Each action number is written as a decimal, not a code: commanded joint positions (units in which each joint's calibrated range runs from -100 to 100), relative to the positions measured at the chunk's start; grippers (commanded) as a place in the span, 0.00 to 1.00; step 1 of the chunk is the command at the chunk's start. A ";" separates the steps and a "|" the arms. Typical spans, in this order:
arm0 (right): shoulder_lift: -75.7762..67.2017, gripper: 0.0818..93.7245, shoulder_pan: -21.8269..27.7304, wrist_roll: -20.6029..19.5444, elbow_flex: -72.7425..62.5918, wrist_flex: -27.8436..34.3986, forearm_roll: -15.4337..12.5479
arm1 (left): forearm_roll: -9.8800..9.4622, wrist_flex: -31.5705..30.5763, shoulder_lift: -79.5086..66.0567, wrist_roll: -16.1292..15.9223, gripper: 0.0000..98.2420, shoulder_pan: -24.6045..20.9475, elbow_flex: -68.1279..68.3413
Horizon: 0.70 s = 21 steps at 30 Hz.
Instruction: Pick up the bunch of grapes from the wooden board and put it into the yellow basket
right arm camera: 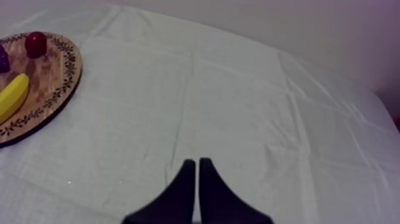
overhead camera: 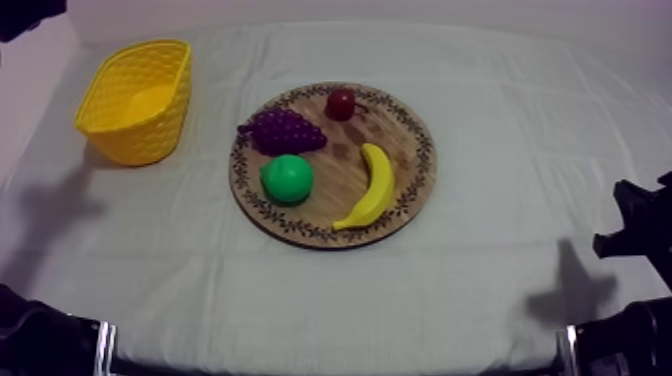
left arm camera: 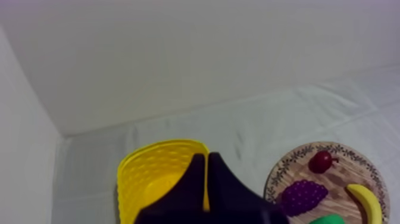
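While the grapes (overhead camera: 282, 131) lie on the board (overhead camera: 405, 150), on its left part toward the far rim in the top view, the basket (overhead camera: 135, 100) stands well apart from them at the left side of the desk (overhead camera: 500, 290), with bare cloth (overhead camera: 205, 190) between basket and board. Purple and lying on their side, the grapes reach with one end over the patterned rim on the basket's side. Just beside them, nearer the far rim, sits the small red fruit (overhead camera: 340, 103). On the near side of the grapes the pear (overhead camera: 288, 179) lies just beside them, round and green. Across the board's right half curves the banana (overhead camera: 373, 187), one end on the near rim and the other toward the board's middle.

Seen from its own wrist, the left claw (left arm camera: 207, 157) is narrow, its two fingers pressed together as a wedge and holding nothing; it hangs over the basket, with the board off to one side. From above, the left arm (overhead camera: 30, 15) is a dark shape at the far left corner, beyond the basket. Narrow too is the right claw (right arm camera: 196, 162), fingers together with nothing between them, over bare cloth and well apart from the board, whose banana side is nearest it. At the desk's right edge the right arm (overhead camera: 640, 230) is a black shape
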 commanded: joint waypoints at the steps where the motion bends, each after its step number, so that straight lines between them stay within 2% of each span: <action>1: -0.02 0.00 0.00 0.01 -0.01 -0.01 0.00 | -0.10 0.40 3.12 -0.32 0.00 0.51 -3.31; 21: -0.02 0.00 0.00 0.01 -0.01 -0.01 0.00 | -0.84 10.98 29.02 -4.73 0.00 5.27 -29.31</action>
